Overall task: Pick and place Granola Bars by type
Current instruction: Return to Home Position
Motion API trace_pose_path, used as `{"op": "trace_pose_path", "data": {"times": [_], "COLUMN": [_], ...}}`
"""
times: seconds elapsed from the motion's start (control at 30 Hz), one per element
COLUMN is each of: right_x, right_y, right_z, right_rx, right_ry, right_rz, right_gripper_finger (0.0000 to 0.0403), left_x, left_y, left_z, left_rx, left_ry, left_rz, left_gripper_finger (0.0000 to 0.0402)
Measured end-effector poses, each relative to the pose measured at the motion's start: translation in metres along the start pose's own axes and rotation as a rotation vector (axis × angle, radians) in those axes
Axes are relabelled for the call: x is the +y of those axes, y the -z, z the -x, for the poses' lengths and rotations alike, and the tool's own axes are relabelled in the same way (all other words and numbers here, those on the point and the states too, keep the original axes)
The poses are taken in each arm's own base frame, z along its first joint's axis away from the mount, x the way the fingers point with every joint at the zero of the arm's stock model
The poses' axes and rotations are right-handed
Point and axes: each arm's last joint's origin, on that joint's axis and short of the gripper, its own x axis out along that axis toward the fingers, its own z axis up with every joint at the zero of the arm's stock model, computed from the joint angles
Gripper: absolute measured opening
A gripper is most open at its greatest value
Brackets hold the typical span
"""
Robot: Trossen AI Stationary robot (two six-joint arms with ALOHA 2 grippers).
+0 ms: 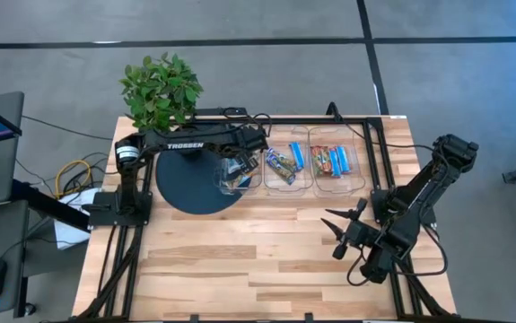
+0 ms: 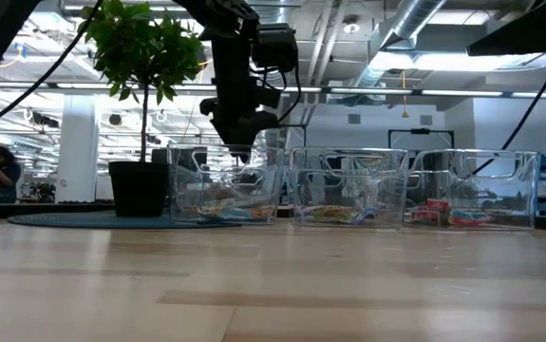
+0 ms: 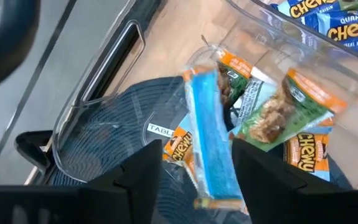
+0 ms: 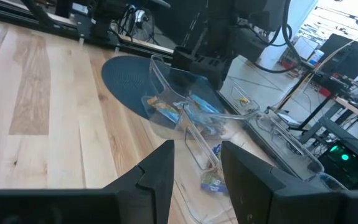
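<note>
Since no bar lies loose on the pale wooden plank table, the coming move is, I judge, only a withdrawal, and it turns on how the left arm stands over its load. Three clear plastic bins sit in a row along the table's far edge. The left gripper hangs over the leftmost bin, its tips close to the rim, its fingers moderately parted and holding nothing. Straight beneath it the shiny wrapped granola bars, green-tan with one blue face showing, lie heaped with their long axes crossing. More bars fill the middle bin and the right bin. A lift before any sideways pull looks safest. Open room lies back over the dark round mat, though the leafy potted plant crowds the far-left corner. The right gripper waits raised near the right edge, well apart, spread and empty.
</note>
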Motion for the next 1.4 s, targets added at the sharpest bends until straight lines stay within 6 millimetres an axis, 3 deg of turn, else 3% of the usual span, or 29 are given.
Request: {"op": "trace_pose_path", "data": {"times": [0.2, 0.4, 0.57, 0.67, 0.77, 0.87, 0.93, 1.1, 1.27, 1.4], "right_x": [0.000, -0.002, -0.004, -0.010, -0.019, -0.028, -0.036, -0.070, -0.123, -0.157], "right_y": [0.000, -0.002, -0.005, -0.014, -0.025, -0.033, -0.036, -0.048, -0.051, -0.049], "right_z": [0.000, 0.000, -0.001, 0.000, 0.002, 0.006, 0.008, 0.007, 0.001, 0.000], "right_rx": [-0.001, -0.052, -0.099, -0.144, -0.146, -0.141, -0.141, -0.109, -0.008, 0.011], "right_ry": [0.001, 0.058, 0.124, 0.196, 0.198, 0.168, 0.165, 0.164, 0.041, -0.072], "right_rz": [0.008, 0.009, 0.047, 0.079, 0.024, -0.037, -0.048, -0.087, -0.144, -0.191], "right_gripper_finger": [0.0124, 0.0124, 0.0124, 0.0124, 0.0124, 0.0124, 0.0124, 0.0124, 0.0124, 0.0124], "left_x": [-0.004, -0.020, -0.037, -0.032, -0.018, 0.001, 0.016, 0.047, 0.068, 0.077], "left_y": [0.001, 0.004, 0.017, 0.023, 0.033, 0.047, 0.059, 0.083, 0.102, 0.122], "left_z": [0.003, 0.024, 0.060, 0.092, 0.132, 0.173, 0.197, 0.239, 0.251, 0.240], "left_rx": [-0.001, -0.020, -0.101, -0.216, -0.330, -0.436, -0.496, -0.641, -0.849, -0.975], "left_ry": [0.022, 0.007, -0.215, -0.434, -0.515, -0.417, -0.264, 0.147, 0.256, 0.270], "left_rz": [-0.130, -0.289, -0.515, -0.499, -0.434, -0.356, -0.311, -0.337, -0.346, -0.376], "left_gripper_finger": [0.0205, 0.0206, 0.0206, 0.0206, 0.0206, 0.0206, 0.0206, 0.0206, 0.0206, 0.0206]}}
